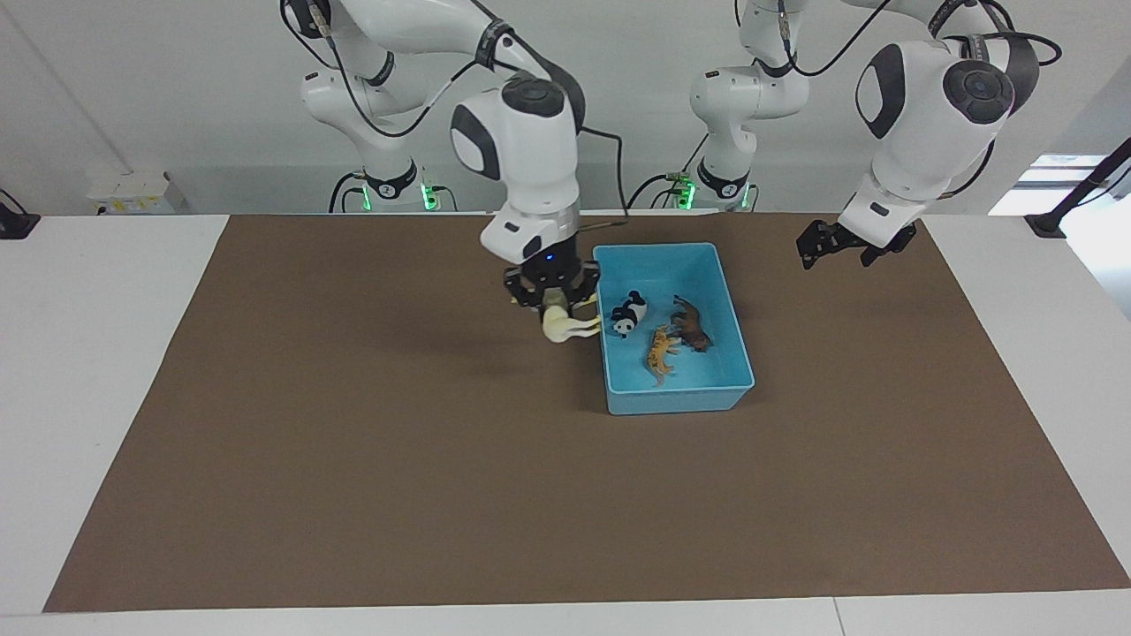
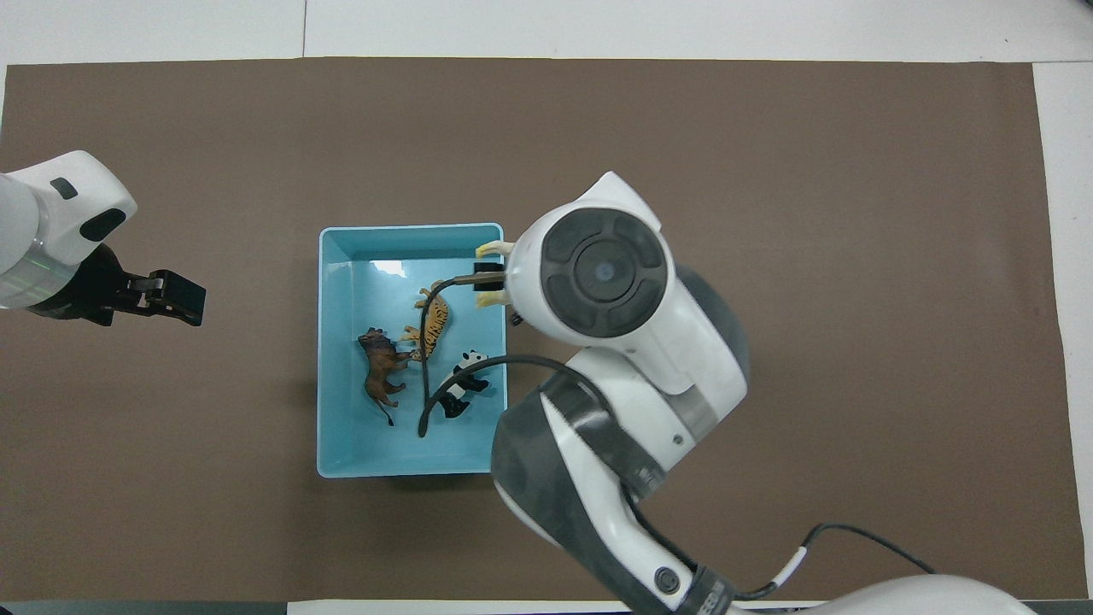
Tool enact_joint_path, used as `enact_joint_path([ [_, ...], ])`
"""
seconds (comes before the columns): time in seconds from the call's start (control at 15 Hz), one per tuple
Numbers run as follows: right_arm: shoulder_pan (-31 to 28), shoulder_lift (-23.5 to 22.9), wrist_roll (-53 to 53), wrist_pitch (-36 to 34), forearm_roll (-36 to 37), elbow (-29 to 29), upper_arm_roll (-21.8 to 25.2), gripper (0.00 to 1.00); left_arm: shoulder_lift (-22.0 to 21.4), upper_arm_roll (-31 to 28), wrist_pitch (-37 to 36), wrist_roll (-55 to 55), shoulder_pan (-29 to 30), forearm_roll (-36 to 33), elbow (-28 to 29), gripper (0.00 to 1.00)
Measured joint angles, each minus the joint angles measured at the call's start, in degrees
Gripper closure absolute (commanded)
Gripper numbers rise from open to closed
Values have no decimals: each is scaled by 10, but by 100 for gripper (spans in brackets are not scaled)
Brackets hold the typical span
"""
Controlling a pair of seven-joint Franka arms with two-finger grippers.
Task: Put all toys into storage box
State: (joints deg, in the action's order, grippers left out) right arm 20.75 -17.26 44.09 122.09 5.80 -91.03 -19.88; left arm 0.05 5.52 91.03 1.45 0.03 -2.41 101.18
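Right gripper (image 1: 558,311) hanging over storage box (image 1: 618,389) rim, pinching horse (image 1: 565,327); left gripper (image 1: 826,247) spread, hovering over brown mat (image 1: 353,442) covering table (image 1: 88,353).

Both arms wear glossy white shells with dark grey bands at the joints and round dark grey caps on the elbows. Thin black cables loop along their links. The bases glow green, and the grippers are black.
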Motion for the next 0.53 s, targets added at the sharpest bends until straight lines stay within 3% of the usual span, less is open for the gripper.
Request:
enact_joint_path([
  [0.33,69,-41,53,120,-36,-32,0,100,14,-1,-15,-4,1,0,-25,0],
  [0.4,80,-54,59,142,-36,-42,1,88,14,-1,-14,-4,2,0,-26,0],
  [0.47,88,-67,62,155,-36,-49,1,1,14,-1,-14,-4,3,0,-26,0],
  [0.53,93,-76,70,158,-36,-54,2,0,14,-1,-14,-4,3,0,-26,0],
])
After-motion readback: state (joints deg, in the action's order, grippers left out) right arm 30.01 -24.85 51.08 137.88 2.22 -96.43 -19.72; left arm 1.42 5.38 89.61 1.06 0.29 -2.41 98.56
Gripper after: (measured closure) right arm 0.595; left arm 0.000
